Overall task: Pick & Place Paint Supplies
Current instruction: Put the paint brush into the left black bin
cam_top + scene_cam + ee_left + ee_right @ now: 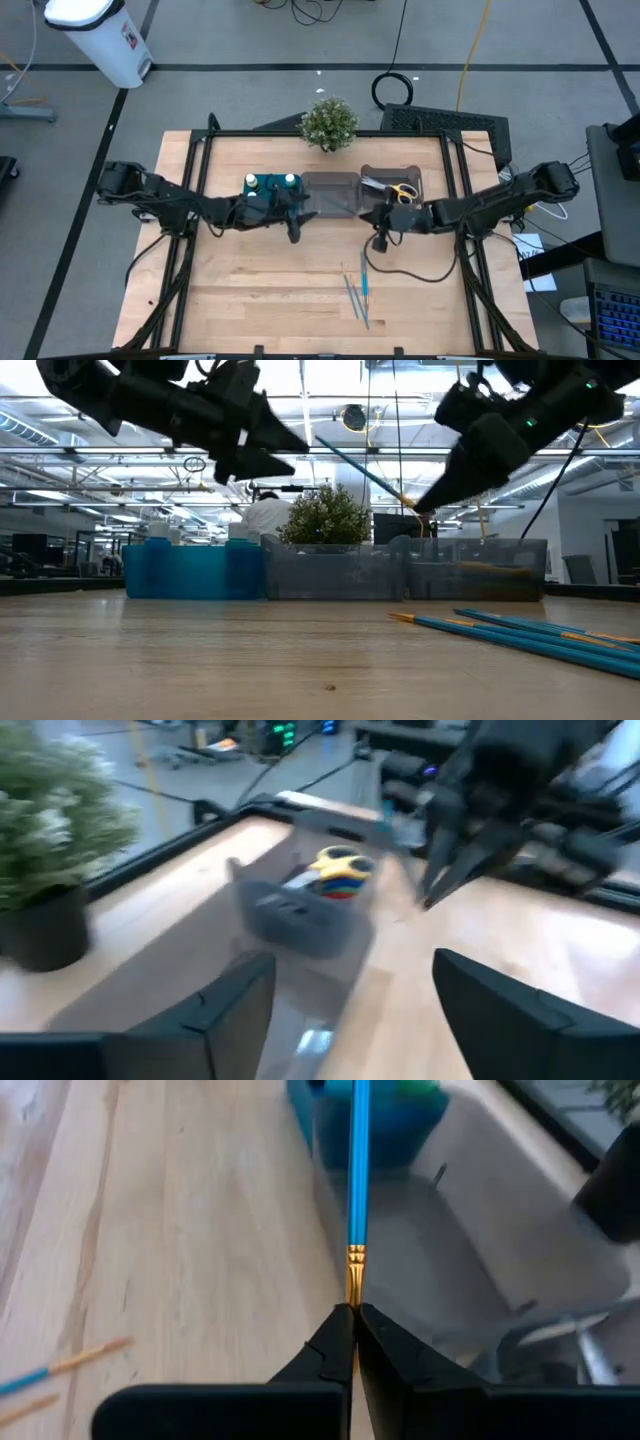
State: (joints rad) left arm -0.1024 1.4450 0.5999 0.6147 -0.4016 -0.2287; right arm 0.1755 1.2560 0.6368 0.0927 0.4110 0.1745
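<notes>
My right gripper (354, 1318) is shut on a thin blue brush (358, 1170) and hovers above the table just in front of the grey bins; the low view shows the brush (360, 470) slanting up away from it. My left gripper (350, 1010) is open, raised over the middle grey bin (330, 192), and touches nothing. Several more blue brushes (360, 295) lie flat on the wood nearer the front edge. Scissors with yellow handles (401, 190) lie in the right-hand grey bin (392, 180). White-capped bottles (270, 183) stand in the teal tray (262, 207). My right gripper pinches the blue brush at its gold ferrule end (354, 1280) between the two fingertips (335, 1342). The shaft runs straight out ahead of the fingers, along them, toward the teal tray. The brush is lifted clear of the table and tilts upward in the low view.
A small potted plant (328, 122) stands at the table's far edge behind the bins. The teal tray and two grey bins form a row across the far half. Bare wood (260, 290) lies to the left of the loose brushes. A white bin (100, 35) stands on the floor.
</notes>
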